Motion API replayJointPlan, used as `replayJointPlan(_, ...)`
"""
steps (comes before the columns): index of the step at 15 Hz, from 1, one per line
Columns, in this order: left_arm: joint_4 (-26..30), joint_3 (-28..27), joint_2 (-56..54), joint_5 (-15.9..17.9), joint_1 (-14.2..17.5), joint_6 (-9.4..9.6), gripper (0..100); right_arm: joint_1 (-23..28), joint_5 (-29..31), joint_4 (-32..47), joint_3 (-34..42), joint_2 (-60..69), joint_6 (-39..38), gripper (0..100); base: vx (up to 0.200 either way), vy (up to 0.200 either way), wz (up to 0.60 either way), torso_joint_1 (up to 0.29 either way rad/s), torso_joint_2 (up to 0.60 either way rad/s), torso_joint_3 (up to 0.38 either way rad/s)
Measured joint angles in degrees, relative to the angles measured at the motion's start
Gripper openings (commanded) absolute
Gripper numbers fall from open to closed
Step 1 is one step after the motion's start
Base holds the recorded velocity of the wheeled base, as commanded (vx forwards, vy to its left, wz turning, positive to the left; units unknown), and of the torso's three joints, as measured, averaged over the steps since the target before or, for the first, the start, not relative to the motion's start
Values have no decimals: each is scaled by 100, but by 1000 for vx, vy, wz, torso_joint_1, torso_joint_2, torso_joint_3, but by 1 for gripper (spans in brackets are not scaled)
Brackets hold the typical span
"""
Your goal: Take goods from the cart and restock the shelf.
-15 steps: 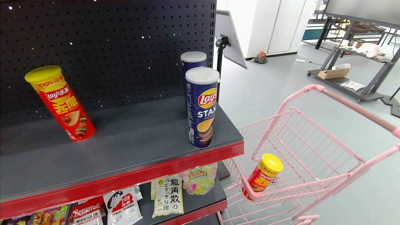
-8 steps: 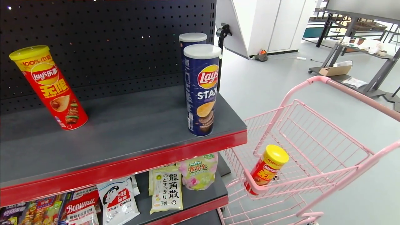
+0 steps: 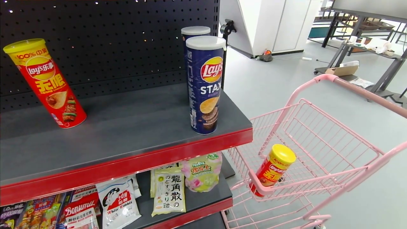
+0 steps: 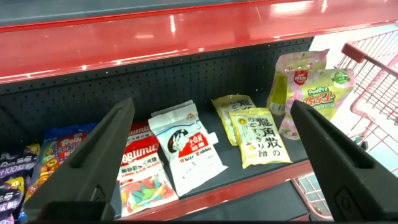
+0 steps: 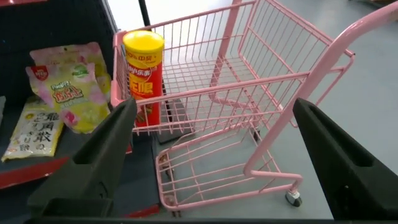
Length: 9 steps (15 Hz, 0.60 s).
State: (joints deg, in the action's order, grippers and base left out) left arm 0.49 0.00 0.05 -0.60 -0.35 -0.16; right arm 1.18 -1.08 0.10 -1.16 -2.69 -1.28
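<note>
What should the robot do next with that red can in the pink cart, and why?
Probably move the open right gripper toward the red can to grasp it. The can stands alone in the pink cart, in the corner by the shelf, whose top level has bare room, and the gripper already faces the cart.

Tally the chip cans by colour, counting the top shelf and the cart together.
Red cans, yellow lids: 2 (left red can on the top shelf; second red can in the pink cart)
Blue cans, white lids: 2 (front blue can and rear blue can, both on that shelf)
Total: 4
</note>
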Motion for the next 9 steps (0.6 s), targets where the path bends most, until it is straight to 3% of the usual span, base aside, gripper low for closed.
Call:
replayJointPlan(5,2,0,0,11,0,11,100,135,-551,-373,-1871,-2864,-574,100,0,0,0,0,0,0)
replayJointPlan(9,0,0,0,9,2,11,100,134,-1538,-2820,-1712,-5810,-427,100,0,0,0,0,0,0)
